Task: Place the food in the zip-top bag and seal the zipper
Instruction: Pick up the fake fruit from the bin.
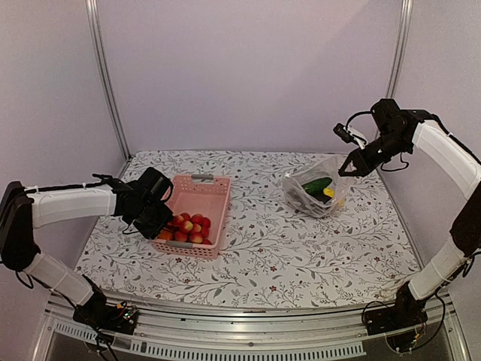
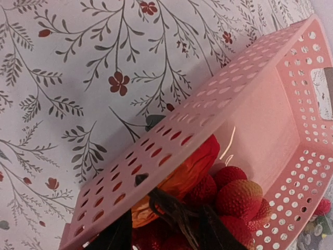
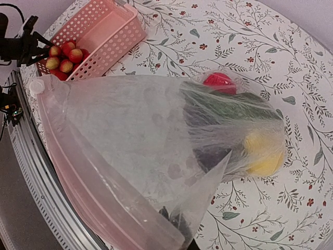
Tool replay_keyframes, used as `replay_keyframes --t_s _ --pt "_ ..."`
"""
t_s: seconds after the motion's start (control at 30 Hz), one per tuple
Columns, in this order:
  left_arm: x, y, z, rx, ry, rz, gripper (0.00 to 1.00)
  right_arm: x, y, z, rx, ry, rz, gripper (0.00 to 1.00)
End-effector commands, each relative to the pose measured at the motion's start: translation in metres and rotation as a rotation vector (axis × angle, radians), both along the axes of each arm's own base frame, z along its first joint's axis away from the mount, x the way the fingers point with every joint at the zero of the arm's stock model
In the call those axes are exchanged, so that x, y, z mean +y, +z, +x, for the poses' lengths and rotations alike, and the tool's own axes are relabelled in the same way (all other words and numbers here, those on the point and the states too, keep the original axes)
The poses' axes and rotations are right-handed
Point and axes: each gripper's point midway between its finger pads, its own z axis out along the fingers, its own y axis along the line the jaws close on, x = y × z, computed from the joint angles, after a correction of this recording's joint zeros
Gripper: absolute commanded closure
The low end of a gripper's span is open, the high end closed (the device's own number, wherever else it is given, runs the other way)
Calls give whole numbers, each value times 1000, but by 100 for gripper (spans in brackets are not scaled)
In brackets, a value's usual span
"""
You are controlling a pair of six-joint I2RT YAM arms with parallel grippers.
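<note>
**Zip-top bag and contents.** The zip-top bag (image 1: 314, 194) hangs directly below the right end effector (image 1: 350, 168). Its lower part rests on the counter (image 1: 285, 256). Part of the food (image 3: 229, 112) lies in the bag's bottom, at the end farthest from this end effector: a green piece (image 1: 317, 186), a yellow piece (image 3: 265, 151), a red piece (image 3: 218, 80) and a dark piece that cannot be identified through the film.

**Zipper.** The zipper (image 3: 104, 192) runs along the mouth edge, starting at the right end effector and leading away from it. Whether the strip is sealed cannot be determined.

**Right end effector.** The jaws are pressed together on the bag's upper edge and hold that corner raised above the counter.

**Remaining food.** The red berries (image 1: 188, 226) lie heaped in the near end of the pink basket (image 1: 203, 178), immediately beside the left end effector (image 1: 154, 214). An orange piece (image 2: 182, 174) lies just ahead of its fingers (image 2: 118, 237), against the basket's side wall.

**Left end effector.** It sits over the basket's near left corner, well apart from the bag. The fingers stand apart with berries and a dark stem between them. Whether they clamp any piece cannot be determined.
</note>
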Motion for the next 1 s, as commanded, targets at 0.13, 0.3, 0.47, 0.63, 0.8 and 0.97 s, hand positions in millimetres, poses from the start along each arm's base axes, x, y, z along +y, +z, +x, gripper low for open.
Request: replay_keyframes --t_s 0.13,0.3,0.47,0.63,0.8,0.97 --pt "9 -6 25 -31 15 68 62 0 6 -6 -23 3 20 96" --pt "7 -8 37 -47 4 85 70 -2 6 -8 -31 -2 11 96" --pt "0 -4 52 -79 -28 97 77 -4 8 -8 -42 -10 4 96" --pt "-5 12 69 -137 -65 127 89 -6 8 -8 -43 -19 -6 96" --pt "-14 35 86 -227 -130 144 96 -11 7 -5 -56 -34 -34 96" --pt "-33 68 106 -361 -198 93 100 -14 10 -4 -65 -41 -56 96"
